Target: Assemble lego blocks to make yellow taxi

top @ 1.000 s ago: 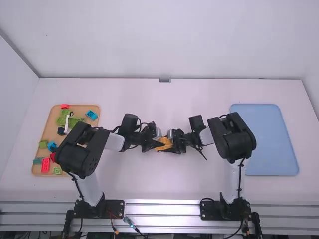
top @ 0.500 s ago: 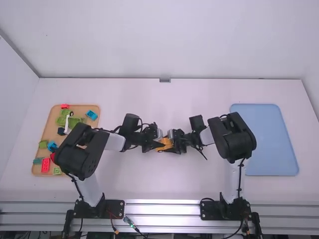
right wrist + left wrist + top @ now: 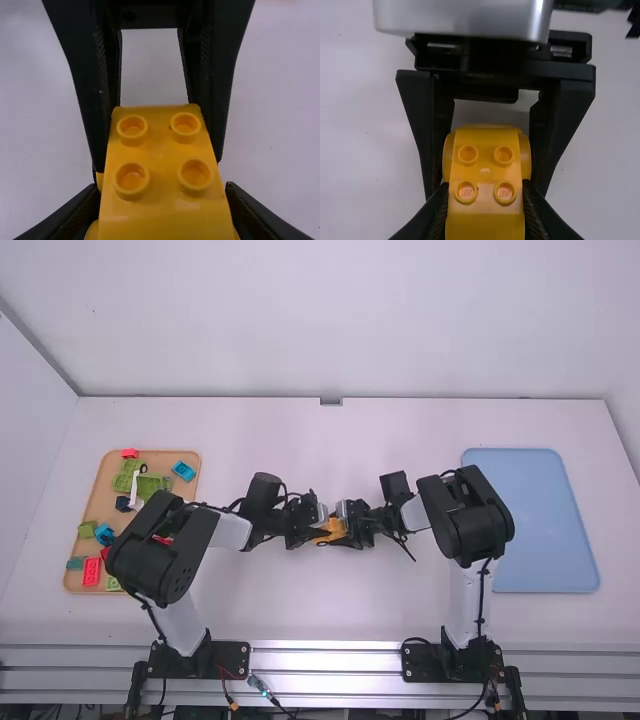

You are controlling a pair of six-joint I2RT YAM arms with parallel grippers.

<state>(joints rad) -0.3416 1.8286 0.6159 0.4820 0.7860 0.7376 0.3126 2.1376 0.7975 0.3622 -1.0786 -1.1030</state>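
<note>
My left gripper point(image 3: 316, 533) and my right gripper point(image 3: 347, 536) meet at the middle of the table, both on the yellow block piece point(image 3: 334, 530). In the left wrist view, the left gripper point(image 3: 486, 197) is closed on the sides of the yellow piece point(image 3: 486, 172), with the right gripper's fingers on its far end. In the right wrist view, four-studded yellow piece point(image 3: 162, 160) sits between the fingers of the right gripper point(image 3: 162, 210), which grip its wider near part; the left gripper's fingers flank the far part.
At the left, a tan tray point(image 3: 97, 502) holds several green, blue and red blocks, partly behind the left arm. A blue tray point(image 3: 540, 520) lies at the right, beyond the right arm's elbow.
The left arm's elbow has shifted slightly to the left and its wrist a little. The right arm looks unmoved, and both grippers stay at the yellow piece.
</note>
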